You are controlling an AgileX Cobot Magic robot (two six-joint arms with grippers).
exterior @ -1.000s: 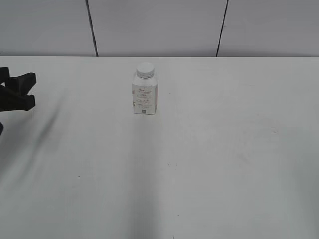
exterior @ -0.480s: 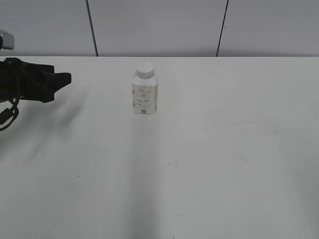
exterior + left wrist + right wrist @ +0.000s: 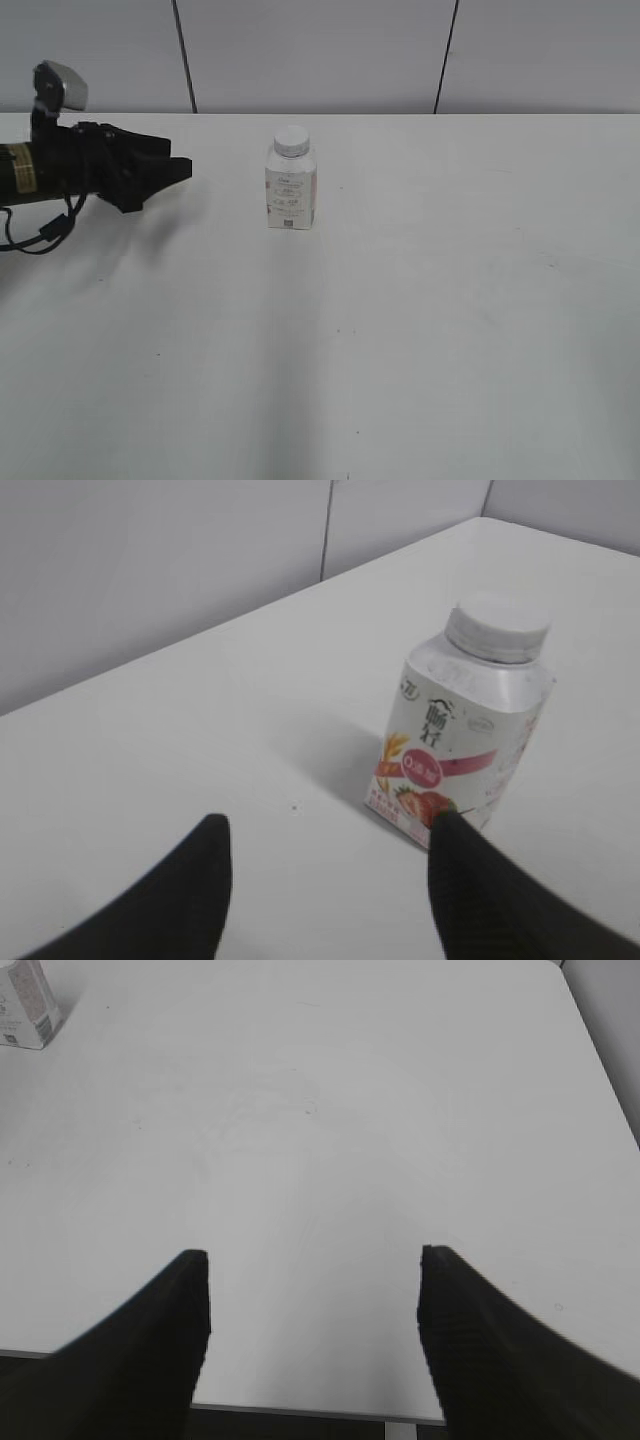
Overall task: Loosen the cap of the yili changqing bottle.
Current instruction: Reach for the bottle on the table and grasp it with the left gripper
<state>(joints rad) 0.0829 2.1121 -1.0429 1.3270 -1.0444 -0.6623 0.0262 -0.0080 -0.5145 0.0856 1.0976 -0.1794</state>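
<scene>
The bottle (image 3: 291, 188) is standing upright on the table (image 3: 420, 300), a bit left of centre and toward the far edge, w/ the cap (image 3: 292, 140) sitting on its neck. In the left wrist view the bottle (image 3: 465, 730) is showing a pink band and strawberry print, the ribbed cap (image 3: 497, 626) on top.

The left gripper (image 3: 172, 173) is hanging over the table's left side, pointing toward the bottle but well apart from it; its jaws are standing roughly half open, holding nothing. In the left wrist view the left gripper (image 3: 325, 855) has the bottle's base just ahead of the right-hand finger.

The right gripper (image 3: 312, 1290) is sitting over the table's near edge, jaws spread wide, gripping nothing; the bottle (image 3: 28, 1005) is showing only at the far top-left corner of that view. The right gripper isn't visible in the exterior view.
</scene>
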